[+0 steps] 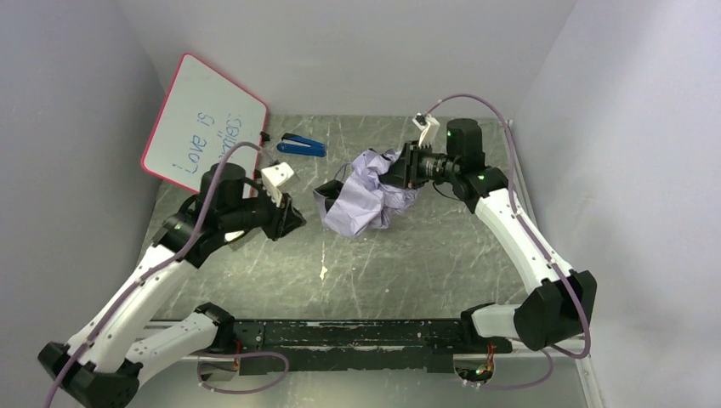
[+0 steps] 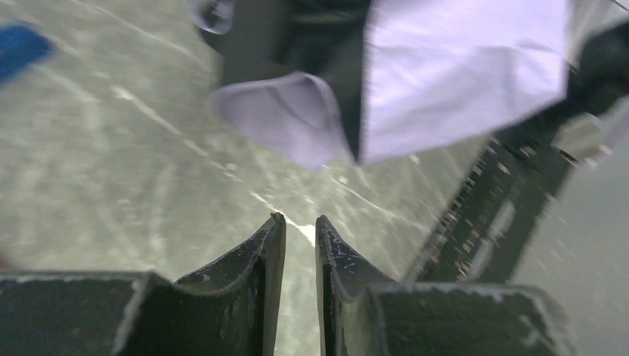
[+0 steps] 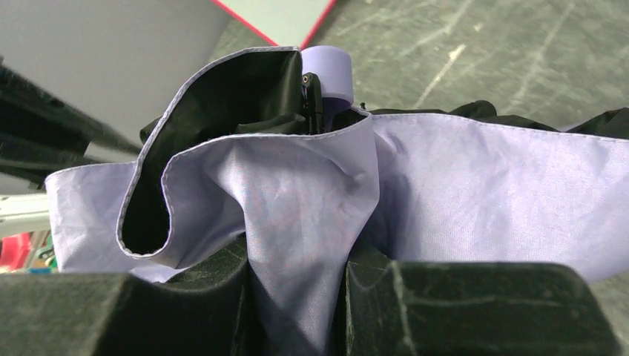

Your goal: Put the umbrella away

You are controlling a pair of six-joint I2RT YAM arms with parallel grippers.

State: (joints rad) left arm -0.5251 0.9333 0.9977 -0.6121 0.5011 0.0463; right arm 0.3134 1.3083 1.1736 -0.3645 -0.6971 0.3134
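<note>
Scratched grey surface [image 1: 408,255] between pale walls [image 1: 357,51]; found the umbrella [image 1: 366,200] crumpled near its middle, lilac fabric with black lining pinched between the fingers [image 3: 148,311] of the right tool [image 1: 398,170]. Saw the left tool [image 1: 296,223] near it, apart, its tips almost pressed together on nothing. Noted a blue object [image 1: 302,145] and whiteboard [image 1: 204,127] farther back.

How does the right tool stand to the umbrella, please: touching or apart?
Touching: the right wrist view shows the right tool shut on a canopy fold of the umbrella.
</note>
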